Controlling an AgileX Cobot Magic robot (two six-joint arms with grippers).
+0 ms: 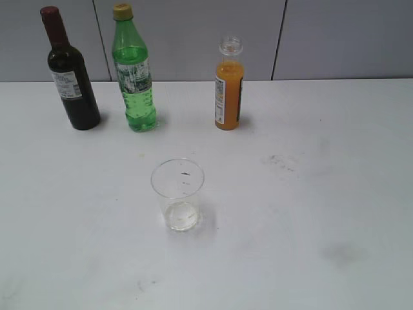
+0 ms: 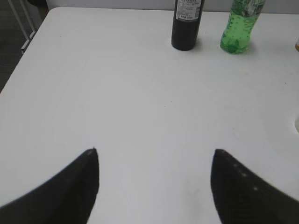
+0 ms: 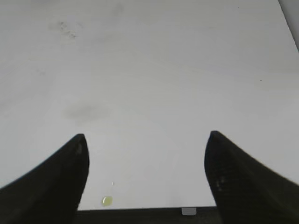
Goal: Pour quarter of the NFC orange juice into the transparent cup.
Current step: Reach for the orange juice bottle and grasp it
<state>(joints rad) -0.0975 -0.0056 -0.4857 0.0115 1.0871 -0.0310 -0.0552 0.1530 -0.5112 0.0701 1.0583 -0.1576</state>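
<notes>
In the left wrist view, the left end effector (image 2: 154, 186) shows only as two matte black fingers (image 2: 70, 191) rising from the lower left and lower right corners of the frame, each a smooth curved wedge tapering to a blunt tip. The right end effector (image 3: 145, 177) looks the same in the right wrist view: two dark, curved, horn-shaped fingers (image 3: 56, 182) in the bottom corners. A thin dark bar with a small pale rectangular tab runs along the bottom edge between them.

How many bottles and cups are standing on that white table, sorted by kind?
Bottles: 3, the dark wine bottle, the green bottle and the NFC orange juice.
Cups: 1, the transparent cup.
Total: 4
</notes>
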